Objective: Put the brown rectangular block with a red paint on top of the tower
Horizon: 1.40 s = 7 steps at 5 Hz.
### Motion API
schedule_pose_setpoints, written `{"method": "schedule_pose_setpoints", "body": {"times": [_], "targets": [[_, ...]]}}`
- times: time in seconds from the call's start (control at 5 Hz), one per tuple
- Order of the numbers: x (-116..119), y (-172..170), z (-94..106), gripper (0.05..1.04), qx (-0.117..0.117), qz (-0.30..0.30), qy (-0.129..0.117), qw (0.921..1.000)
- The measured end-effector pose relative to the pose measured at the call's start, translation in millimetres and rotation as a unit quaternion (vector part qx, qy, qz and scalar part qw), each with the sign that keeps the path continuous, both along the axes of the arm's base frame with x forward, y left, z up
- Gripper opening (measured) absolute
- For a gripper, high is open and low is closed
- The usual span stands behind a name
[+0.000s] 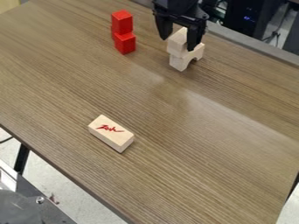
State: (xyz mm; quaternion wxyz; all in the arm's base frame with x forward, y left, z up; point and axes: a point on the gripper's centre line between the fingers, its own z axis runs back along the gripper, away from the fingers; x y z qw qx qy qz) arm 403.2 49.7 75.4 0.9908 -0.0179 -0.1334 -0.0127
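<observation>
The gripper [179, 43] is at the top of the view, open, its two fingers wide apart. Its right finger overlaps part of a pale wooden stack, a block [177, 40] on top of an arch-shaped piece [182, 61]; whether it touches them I cannot tell. Left of this stack stands a tower of red cubes, with an upper cube [122, 22] on a lower one [125, 43]. The light wooden rectangular block with red paint markings [111, 133] lies flat in the lower left part of the table, well away from the gripper.
The brown wood-grain table [234, 144] has its near left edge nearer the camera than the painted block. A grey strip [254, 46] runs along the far edge, with dark equipment and cables behind it. A metal piece [35, 201] shows at the lower left, off the table.
</observation>
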Motion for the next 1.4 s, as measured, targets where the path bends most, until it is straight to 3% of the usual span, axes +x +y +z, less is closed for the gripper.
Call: {"method": "schedule_pose_setpoints", "body": {"times": [0.4,0.8,1.0,1.2,1.4], "targets": [[-7.5,-1.1,-15.9,1.0,-0.002,0.006,0.027,0.9996],[-24.1,-7.1,18.2,1.0,0.014,0.029,0.001,0.9995],[-37.8,-22.1,38.4,1.0,0.003,0.023,-0.014,0.9996],[-56.6,-29.6,52.0,1.0,-0.011,0.058,-0.017,0.9981],[-84.0,-48.5,53.0,1.0,-0.012,0.142,-0.013,0.9897]]}}
